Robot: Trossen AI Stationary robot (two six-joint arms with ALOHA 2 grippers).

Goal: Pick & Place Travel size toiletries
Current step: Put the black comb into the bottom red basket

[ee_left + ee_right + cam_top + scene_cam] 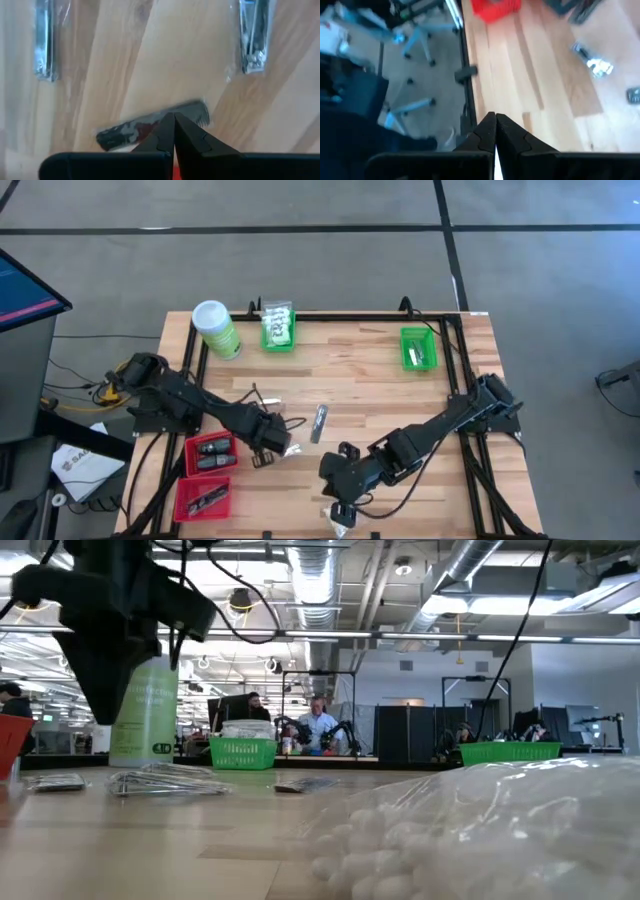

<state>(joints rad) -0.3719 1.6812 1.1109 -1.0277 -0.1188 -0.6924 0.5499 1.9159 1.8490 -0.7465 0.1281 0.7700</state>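
We count two green baskets (pixel 278 330) at twelve o'clock and two red baskets (pixel 211 455) at eight; nail clippers (pixel 319 423) lie mid-table. Left gripper (pixel 268 452) and right gripper (pixel 338 485) both have their jaws pressed together, empty.

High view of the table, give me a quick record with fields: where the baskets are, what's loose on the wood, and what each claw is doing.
green baskets: two, far edge
red baskets: two, near left corner
canister: light green, white lid, standing by far left corner
loose on wood: nail clipper in clear wrap, mid-table; bag of white pieces at near edge
left claw: shut, empty, above a dark comb
right claw: shut, empty, near front edge
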